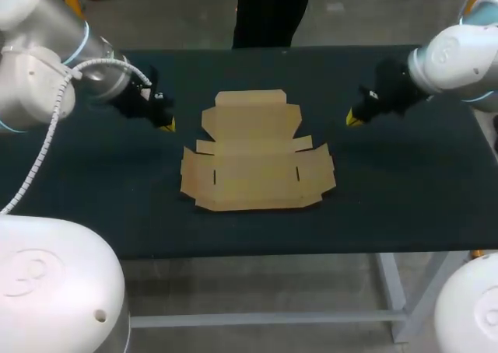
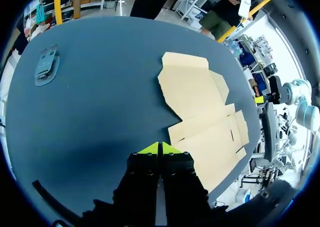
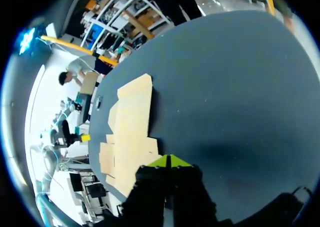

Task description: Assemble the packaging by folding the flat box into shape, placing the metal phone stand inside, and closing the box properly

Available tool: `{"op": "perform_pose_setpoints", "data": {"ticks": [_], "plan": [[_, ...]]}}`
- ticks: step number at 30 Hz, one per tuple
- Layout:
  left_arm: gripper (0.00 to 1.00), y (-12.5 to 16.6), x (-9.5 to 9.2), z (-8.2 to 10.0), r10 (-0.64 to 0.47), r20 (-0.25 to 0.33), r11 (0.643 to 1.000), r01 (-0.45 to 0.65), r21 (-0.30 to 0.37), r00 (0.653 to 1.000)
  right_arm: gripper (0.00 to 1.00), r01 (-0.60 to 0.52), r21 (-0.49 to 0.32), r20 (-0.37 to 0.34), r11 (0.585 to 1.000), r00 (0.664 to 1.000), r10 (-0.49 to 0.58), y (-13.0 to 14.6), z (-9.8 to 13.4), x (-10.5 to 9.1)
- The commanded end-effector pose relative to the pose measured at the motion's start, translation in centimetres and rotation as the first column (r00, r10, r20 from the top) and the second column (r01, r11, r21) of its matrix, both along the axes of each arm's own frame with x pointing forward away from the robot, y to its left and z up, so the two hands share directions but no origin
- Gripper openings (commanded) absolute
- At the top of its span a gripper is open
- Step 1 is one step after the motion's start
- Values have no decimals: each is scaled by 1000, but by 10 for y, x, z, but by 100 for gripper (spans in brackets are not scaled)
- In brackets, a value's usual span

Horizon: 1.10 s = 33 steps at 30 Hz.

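Head camera looks down from the near side; both wrist cameras, seemingly low, face the shared flat box (image 1: 253, 166).

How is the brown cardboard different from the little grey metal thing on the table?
The cardboard box is light brown; the metal phone stand is grey. The box is much bigger and spread flat with flaps; the stand is small and compact. The box lies mid-table; the stand sits near an edge. Both rest on the dark table, untouched.
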State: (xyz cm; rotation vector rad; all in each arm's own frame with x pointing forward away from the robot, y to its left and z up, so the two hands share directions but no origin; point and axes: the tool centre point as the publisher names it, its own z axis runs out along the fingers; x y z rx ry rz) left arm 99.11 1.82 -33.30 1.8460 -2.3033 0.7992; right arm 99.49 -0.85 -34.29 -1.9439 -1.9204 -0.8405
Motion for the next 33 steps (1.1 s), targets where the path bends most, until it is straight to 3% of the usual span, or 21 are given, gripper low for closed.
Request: {"op": "perform_pose_setpoints", "data": {"ticks": [1,14,33], "plan": [[0,-4,6,-11,-19,13,1000,19,-16,1000,0,-19,-1,-17,1000,1000,19,5,-8,3],[0,-13,12,-28,-43,21,999,44,-18,999,0,-78,26,-44,997,996,79,15,-28,9],[0,-19,14,-56,-145,-68,988,141,-64,987,0,-127,56,-94,990,987,132,38,-47,6]]}}
